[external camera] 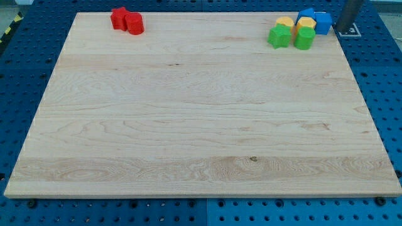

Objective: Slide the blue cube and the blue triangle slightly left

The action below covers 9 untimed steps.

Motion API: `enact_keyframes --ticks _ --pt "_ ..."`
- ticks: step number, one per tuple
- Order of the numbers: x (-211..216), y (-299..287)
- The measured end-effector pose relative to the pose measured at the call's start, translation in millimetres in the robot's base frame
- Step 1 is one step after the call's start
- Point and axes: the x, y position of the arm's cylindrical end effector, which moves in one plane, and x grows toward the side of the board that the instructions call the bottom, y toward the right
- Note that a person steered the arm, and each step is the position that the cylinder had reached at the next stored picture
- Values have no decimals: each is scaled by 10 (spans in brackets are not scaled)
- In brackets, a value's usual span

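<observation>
Camera view puts the blue cube [323, 22] and blue triangle [307, 13] at the board's far right corner, touching the yellow blocks [295, 24] on their left. My tip [343, 29], a bare rod without jaws, stands just right of the cube, so a leftward push looks lined up.

At the upper right of the frame, the dark rod [349, 14] is cut off by the top edge, and whether my tip [345, 29] touches the surface cannot be told. The blue cube [322, 22] and blue triangle [308, 13] sit partly hidden behind two yellow blocks [296, 24], their outlines merging. At upper left, two red blocks [127, 20] press together, shapes unclear.
</observation>
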Motion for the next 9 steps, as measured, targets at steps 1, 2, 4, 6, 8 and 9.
enact_keyframes --ticks 1,2,4,6,8,9 --pt "1 0" --pt "1 0" --pt "-456 -17" --pt "-312 -60" --pt "-135 -243" --pt "-366 -371"
